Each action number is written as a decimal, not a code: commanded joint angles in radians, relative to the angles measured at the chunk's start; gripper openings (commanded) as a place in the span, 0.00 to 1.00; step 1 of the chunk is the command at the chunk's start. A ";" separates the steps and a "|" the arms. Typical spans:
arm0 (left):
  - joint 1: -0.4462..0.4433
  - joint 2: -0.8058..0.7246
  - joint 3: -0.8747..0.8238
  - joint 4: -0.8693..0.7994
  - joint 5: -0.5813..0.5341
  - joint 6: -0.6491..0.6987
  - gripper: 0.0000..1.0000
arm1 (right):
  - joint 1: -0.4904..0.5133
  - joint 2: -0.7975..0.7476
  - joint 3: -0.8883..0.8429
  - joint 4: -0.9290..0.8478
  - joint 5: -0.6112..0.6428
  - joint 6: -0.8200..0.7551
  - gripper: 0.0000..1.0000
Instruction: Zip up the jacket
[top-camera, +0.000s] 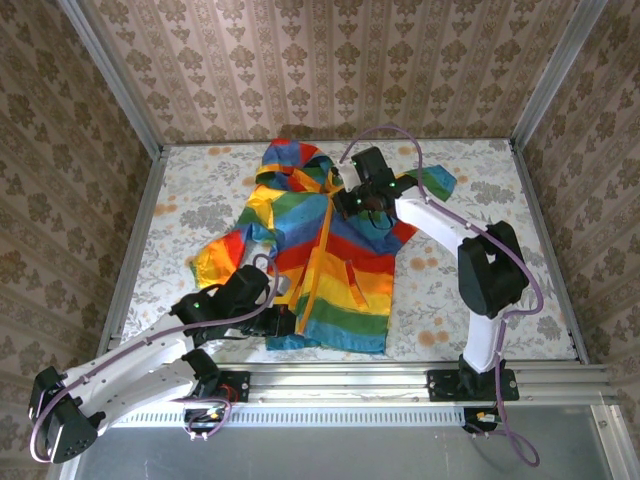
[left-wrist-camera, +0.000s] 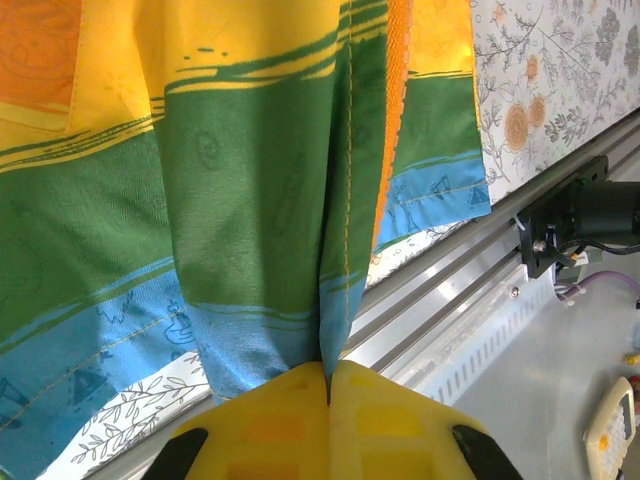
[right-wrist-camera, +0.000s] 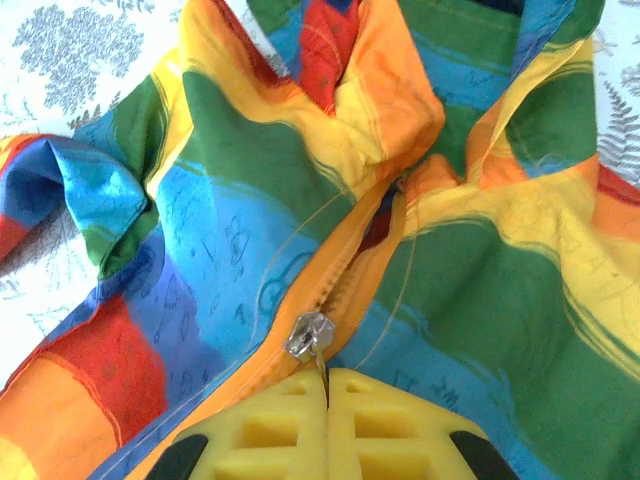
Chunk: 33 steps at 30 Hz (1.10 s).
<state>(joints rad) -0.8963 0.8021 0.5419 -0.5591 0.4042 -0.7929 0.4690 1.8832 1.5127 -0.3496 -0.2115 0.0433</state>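
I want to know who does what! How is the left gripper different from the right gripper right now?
The left gripper pinches the blue bottom hem of the jacket; the right gripper pinches the small silver zipper pull. The left gripper sits at the jacket's near edge, by the table rail; the right gripper is up near the hood. Both have yellow fingers pressed shut.

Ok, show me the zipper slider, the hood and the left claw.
zipper slider (right-wrist-camera: 308, 335): right wrist view, its metal body.
hood (top-camera: 288, 165): top external view, its striped crown.
left claw (left-wrist-camera: 328, 372): left wrist view, where its tips meet.
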 joint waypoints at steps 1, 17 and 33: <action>-0.010 -0.024 -0.027 -0.035 0.092 -0.009 0.00 | -0.034 0.016 0.050 0.036 0.074 -0.011 0.00; -0.009 -0.083 -0.049 -0.065 0.117 -0.032 0.00 | -0.110 0.158 0.250 0.025 0.037 -0.008 0.00; -0.008 -0.106 -0.079 -0.062 0.104 -0.078 0.00 | -0.179 0.411 0.629 -0.068 -0.014 0.035 0.00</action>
<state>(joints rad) -0.8955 0.7063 0.4847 -0.5529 0.4553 -0.8455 0.3183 2.2608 2.0624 -0.4332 -0.2481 0.0586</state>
